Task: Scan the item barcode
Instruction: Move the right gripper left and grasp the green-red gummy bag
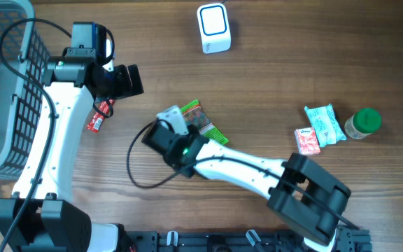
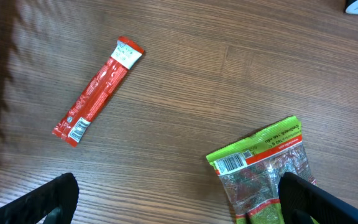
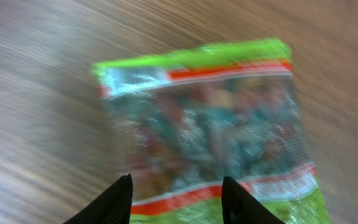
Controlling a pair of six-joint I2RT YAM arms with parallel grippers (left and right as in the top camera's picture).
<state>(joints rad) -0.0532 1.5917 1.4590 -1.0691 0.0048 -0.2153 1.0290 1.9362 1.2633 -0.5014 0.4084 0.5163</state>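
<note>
My right gripper (image 3: pixel 179 186) half-spread over snack bag (image 3: pixel 204 124), pinching nothing, poised for pickup | my left gripper (image 2: pixel 179 199) wide apart, parked left, clear | barcode (image 2: pixel 232 163) up | scanner (image 1: pixel 213 28) far.

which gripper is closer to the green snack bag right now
Right. The right gripper hangs right over the green snack bag, jaws apart; the left gripper sits well off to the side, nearer the red stick packet.
</note>
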